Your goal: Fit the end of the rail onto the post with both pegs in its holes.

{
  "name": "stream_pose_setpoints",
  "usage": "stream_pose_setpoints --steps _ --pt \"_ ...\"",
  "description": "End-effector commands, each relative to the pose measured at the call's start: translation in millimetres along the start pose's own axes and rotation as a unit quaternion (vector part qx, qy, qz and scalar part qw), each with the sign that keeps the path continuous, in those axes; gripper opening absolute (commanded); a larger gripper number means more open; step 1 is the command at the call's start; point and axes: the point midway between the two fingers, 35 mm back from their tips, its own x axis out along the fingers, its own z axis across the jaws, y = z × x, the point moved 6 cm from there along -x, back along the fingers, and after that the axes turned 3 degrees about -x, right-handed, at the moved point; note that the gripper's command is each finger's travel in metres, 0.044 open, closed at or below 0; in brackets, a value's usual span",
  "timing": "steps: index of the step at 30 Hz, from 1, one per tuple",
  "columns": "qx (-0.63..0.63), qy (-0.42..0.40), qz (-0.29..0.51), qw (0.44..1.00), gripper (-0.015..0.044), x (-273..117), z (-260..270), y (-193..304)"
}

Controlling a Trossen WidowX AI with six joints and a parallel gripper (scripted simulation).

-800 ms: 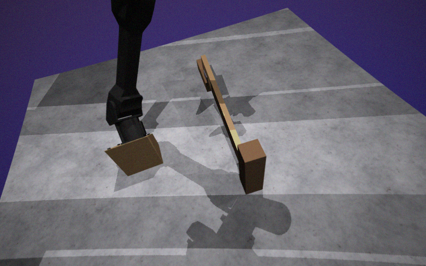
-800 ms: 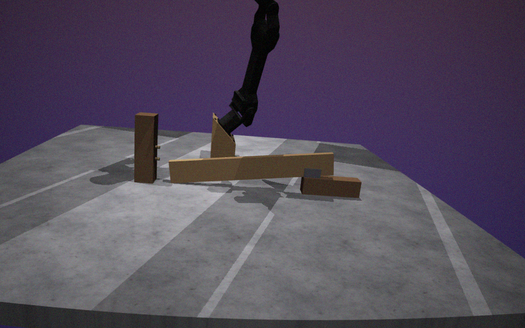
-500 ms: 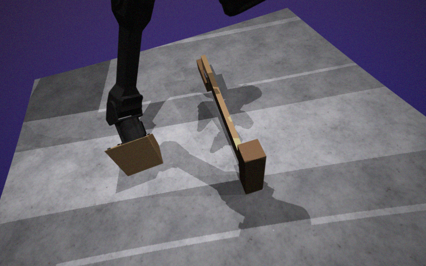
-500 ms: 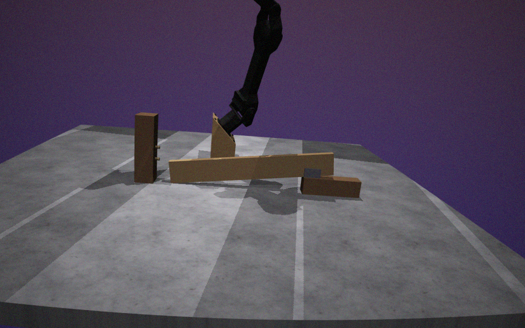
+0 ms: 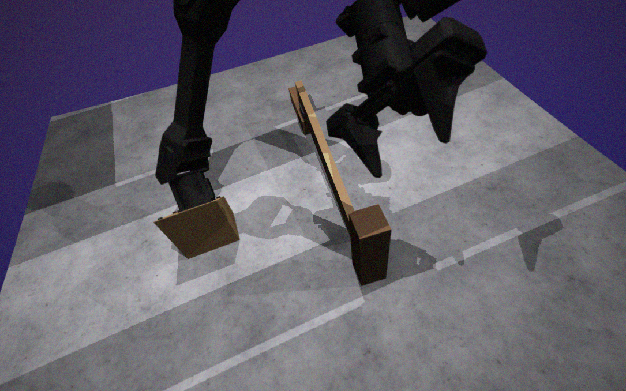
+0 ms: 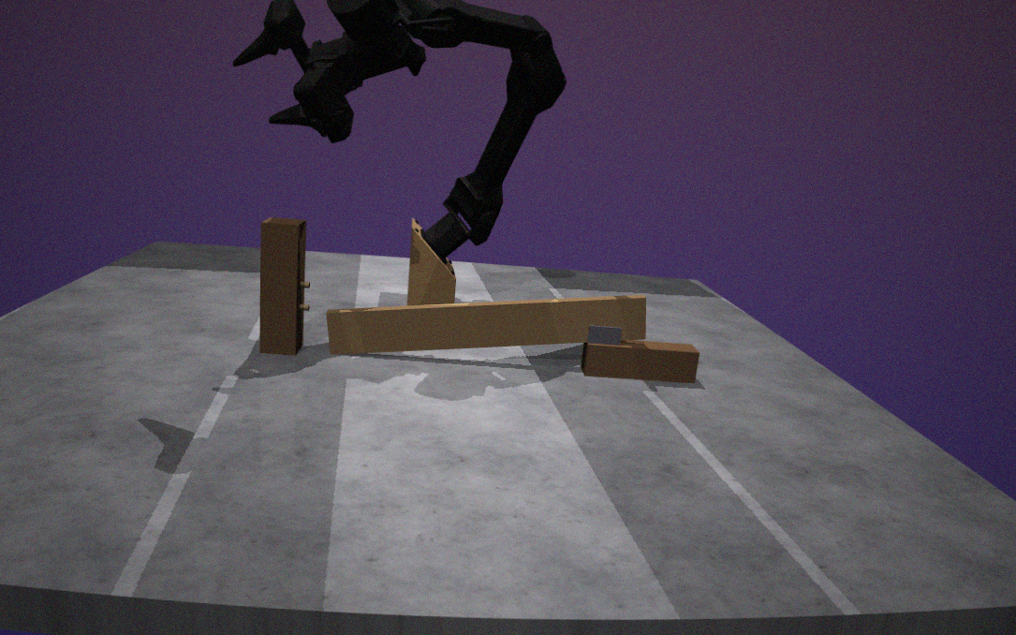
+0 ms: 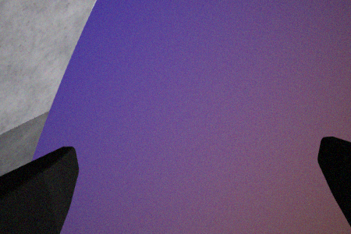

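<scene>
Grey table against a purple backdrop

The table (image 6: 495, 489) is mottled grey, crossed by lighter and darker bands and thin white stripes (image 6: 740, 493). A tan wedge-shaped block (image 5: 201, 227) stands on it, casting a shadow.
</scene>
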Motion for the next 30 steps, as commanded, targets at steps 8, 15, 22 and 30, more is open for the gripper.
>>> stream_pose_setpoints --steps 8,15,22,30 --pt "-0.319 -0.137 -0.336 0.875 0.0440 0.1 115.1 -77.1" --pt "-0.422 -0.177 -0.528 0.716 0.0440 -9.3 194.4 -92.2" --pt "-0.426 -0.178 -0.545 0.700 0.0440 -16.8 201.4 -95.6" --pt "-0.426 -0.178 -0.545 0.700 0.0440 -15.2 203.9 -98.5"
